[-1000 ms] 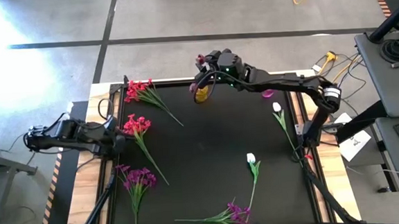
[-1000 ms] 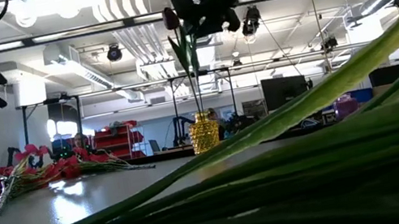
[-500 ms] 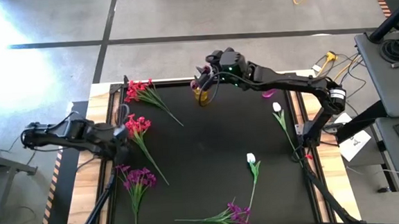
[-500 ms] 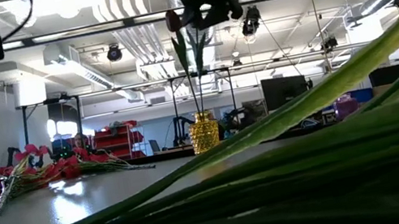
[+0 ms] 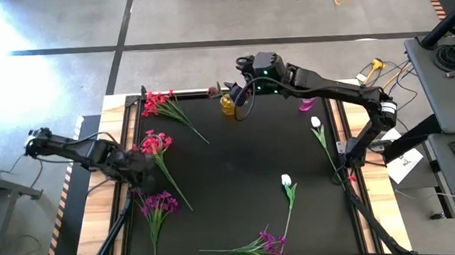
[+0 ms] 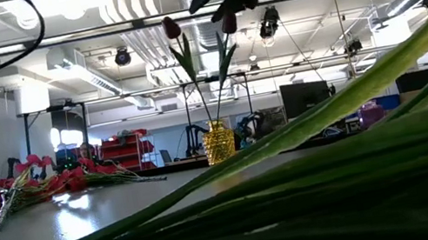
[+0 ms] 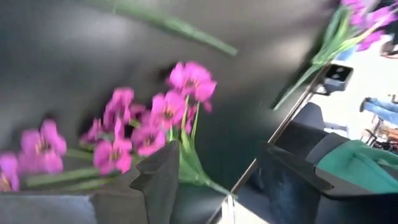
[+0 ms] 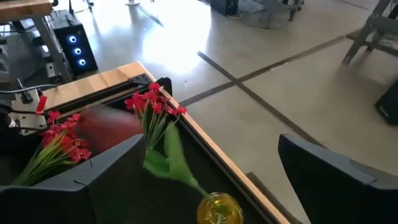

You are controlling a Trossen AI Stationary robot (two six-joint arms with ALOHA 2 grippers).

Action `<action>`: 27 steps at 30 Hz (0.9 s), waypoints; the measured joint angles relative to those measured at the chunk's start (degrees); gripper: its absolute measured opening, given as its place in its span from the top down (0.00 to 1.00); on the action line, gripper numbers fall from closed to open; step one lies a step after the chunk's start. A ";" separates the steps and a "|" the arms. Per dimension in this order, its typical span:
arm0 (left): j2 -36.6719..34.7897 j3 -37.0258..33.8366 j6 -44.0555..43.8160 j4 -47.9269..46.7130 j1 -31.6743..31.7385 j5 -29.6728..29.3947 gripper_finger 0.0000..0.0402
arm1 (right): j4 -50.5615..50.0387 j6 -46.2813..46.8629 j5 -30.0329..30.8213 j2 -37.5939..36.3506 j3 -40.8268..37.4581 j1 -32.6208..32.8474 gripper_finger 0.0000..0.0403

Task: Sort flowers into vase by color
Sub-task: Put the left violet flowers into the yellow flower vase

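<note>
A yellow vase (image 5: 227, 104) stands at the table's far edge. Two dark magenta tulip-like flowers (image 6: 171, 28) stand in it, leaning apart. My right gripper (image 5: 246, 85) hangs open just above the vase (image 8: 219, 208), right of the buds, touching nothing. My left gripper (image 5: 141, 169) hovers open at the table's left. It is between a red-pink cluster (image 5: 155, 140) and a purple-magenta cluster (image 5: 159, 202). In the left wrist view the purple cluster (image 7: 155, 121) lies just ahead of the open fingers, with nothing between them.
Another red-pink cluster (image 5: 156, 102) lies at the far left. Two white tulips (image 5: 316, 123) (image 5: 286, 180) lie and a magenta vase stands on the right. A purple cluster (image 5: 270, 242) lies at the near edge, its stems filling the low view's foreground.
My right gripper has opened and let go of the flower it held over the vase, then drawn a little up and toward the table's right. That flower now stands in the vase, its bud leaning left. My left gripper has moved toward the near edge, toward the purple cluster.
</note>
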 joint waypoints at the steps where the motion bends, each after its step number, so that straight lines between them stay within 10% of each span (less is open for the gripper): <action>1: 0.85 0.00 -3.14 0.00 -1.49 0.02 0.49 | 0.06 -0.46 -0.01 0.00 0.42 0.00 0.11; 12: 12.12 -0.04 -30.41 10.61 -18.74 -7.37 0.29 | -4.04 -9.46 0.09 -0.89 7.93 0.13 0.10; 27: 39.85 3.61 -43.21 17.20 -28.21 -9.22 0.34 | -15.83 -2.75 5.10 -6.77 14.96 6.22 0.10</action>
